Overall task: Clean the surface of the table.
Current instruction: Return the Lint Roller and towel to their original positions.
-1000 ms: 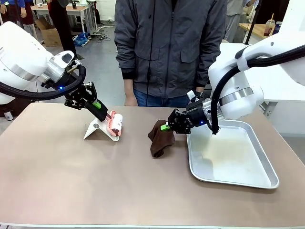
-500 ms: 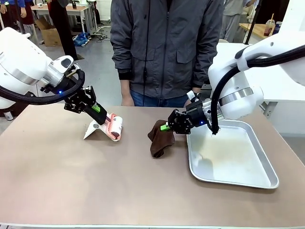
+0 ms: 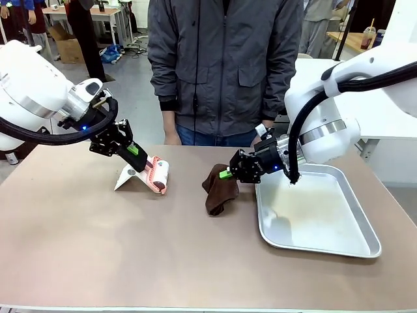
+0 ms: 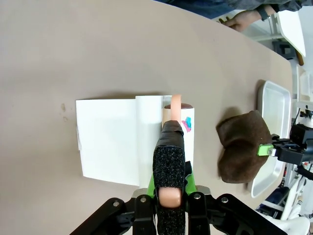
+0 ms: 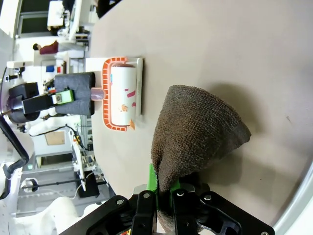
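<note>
Front view: one table (image 3: 130, 248) | one lint roller (image 3: 158, 175) | one brown cloth (image 3: 218, 189) | one tray (image 3: 326, 225)

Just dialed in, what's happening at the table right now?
The left gripper has the foam handle of a lint roller, whose roll rests on a white stand. The right gripper is shut on a brown cloth that hangs onto the table, beside a metal tray. A person stands at the far side, watching.
</note>
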`<state>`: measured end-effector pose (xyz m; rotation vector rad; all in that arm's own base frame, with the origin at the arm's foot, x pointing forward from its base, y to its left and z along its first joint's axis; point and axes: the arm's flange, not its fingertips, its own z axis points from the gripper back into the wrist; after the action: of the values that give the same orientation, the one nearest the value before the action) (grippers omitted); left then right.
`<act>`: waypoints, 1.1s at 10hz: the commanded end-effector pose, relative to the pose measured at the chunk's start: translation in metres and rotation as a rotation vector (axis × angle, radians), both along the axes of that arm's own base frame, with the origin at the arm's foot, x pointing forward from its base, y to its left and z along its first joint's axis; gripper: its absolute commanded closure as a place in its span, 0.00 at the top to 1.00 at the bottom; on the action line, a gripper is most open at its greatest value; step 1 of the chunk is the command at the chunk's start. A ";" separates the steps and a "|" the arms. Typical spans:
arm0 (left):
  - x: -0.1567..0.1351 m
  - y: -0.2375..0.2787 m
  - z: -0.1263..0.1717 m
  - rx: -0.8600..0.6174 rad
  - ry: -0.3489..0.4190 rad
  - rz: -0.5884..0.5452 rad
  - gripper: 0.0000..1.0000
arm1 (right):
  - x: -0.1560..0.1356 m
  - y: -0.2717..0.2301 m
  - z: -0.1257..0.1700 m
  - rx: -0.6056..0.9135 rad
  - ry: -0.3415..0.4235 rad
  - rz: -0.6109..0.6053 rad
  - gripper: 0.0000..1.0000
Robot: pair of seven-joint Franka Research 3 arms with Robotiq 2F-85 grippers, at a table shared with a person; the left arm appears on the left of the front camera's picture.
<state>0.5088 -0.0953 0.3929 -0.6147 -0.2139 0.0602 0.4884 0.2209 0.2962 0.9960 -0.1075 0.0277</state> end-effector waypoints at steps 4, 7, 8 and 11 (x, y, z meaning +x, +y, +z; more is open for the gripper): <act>-0.002 0.007 -0.007 0.020 -0.022 0.005 1.00 | 0.000 -0.002 -0.004 0.006 0.015 0.028 1.00; -0.005 0.018 0.000 0.028 -0.033 0.027 1.00 | 0.000 -0.003 -0.004 0.000 0.018 0.033 0.92; -0.011 0.022 0.005 0.032 -0.036 0.030 1.00 | 0.001 -0.003 -0.001 -0.015 0.006 0.034 1.00; -0.054 0.035 0.046 -0.044 -0.108 0.036 1.00 | 0.001 0.009 0.042 -0.247 -0.014 0.108 1.00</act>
<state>0.4803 -0.0685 0.4276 -0.6239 -0.2872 0.0805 0.4879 0.2225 0.3126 0.8640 -0.0746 0.1317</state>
